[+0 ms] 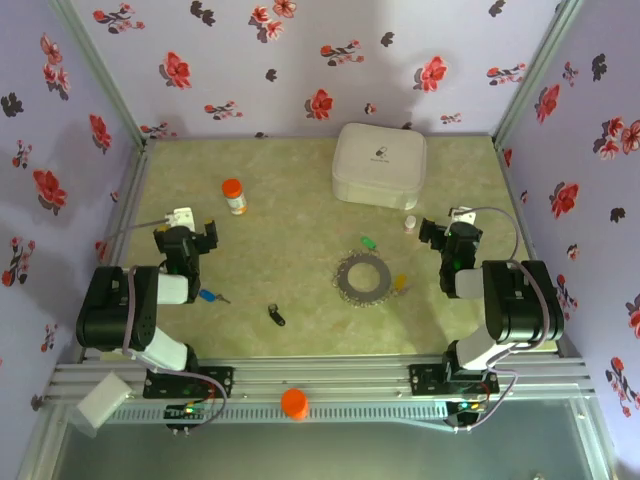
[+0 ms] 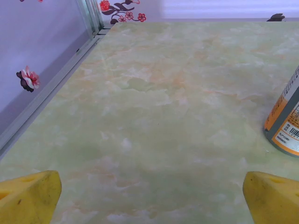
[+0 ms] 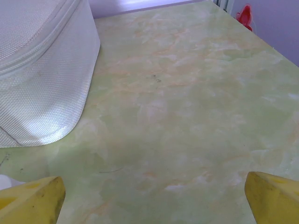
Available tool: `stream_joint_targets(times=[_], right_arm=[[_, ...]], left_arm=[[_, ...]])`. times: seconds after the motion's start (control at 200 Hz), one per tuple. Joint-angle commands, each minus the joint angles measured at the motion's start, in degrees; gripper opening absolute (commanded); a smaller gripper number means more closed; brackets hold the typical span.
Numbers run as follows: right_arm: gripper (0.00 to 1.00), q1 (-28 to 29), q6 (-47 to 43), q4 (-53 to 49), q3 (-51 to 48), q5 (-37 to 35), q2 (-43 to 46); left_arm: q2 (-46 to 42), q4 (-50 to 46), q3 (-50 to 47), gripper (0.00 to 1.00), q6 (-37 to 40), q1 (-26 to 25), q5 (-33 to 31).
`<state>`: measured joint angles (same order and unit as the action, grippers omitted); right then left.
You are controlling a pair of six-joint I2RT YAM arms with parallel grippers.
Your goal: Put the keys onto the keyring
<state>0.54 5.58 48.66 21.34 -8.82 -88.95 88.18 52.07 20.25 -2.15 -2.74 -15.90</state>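
**Keyring** (image 1: 361, 277): flat beaded loop on the table, right of centre; nothing threaded on it.

**Keys:** 4, all loose.
- Green key (image 1: 367, 241): near the ring, at its 12 o'clock.
- Yellow key (image 1: 400, 282): just beside the ring, at 3 o'clock.
- Black key (image 1: 277, 315): apart, at 8 o'clock.
- Blue key (image 1: 210, 296): well apart, at 9 o'clock, beside the left arm.

**Left gripper** (image 1: 202, 229): jaws wide, empty, over bare table; bottle (image 2: 285, 126) at its 2 o'clock.

**Right gripper** (image 1: 437, 232): jaws wide, empty; box (image 3: 42, 70) at its 10 o'clock.

**Step, judged:** first pick. The yellow key looks best suited to the right gripper. It should come straight down, narrow the jaws before contact, and pinch the plastic head so the key's hole stays free. The left gripper should steady the ring.
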Motion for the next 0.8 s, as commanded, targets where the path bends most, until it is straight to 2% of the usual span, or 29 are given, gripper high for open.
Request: stream_joint_targets(times=[0.0, 0.795], right_arm=[[0.99, 0.4, -0.8, 1.8, 1.2, -1.2, -0.5], [0.99, -0.4, 0.0, 1.8, 1.2, 0.2, -0.6]], left_arm=[[0.7, 1.5, 1.3, 1.0, 1.1, 0.1, -0.3], [0.5, 0.9, 1.4, 1.0, -1.2, 1.6, 0.7]])
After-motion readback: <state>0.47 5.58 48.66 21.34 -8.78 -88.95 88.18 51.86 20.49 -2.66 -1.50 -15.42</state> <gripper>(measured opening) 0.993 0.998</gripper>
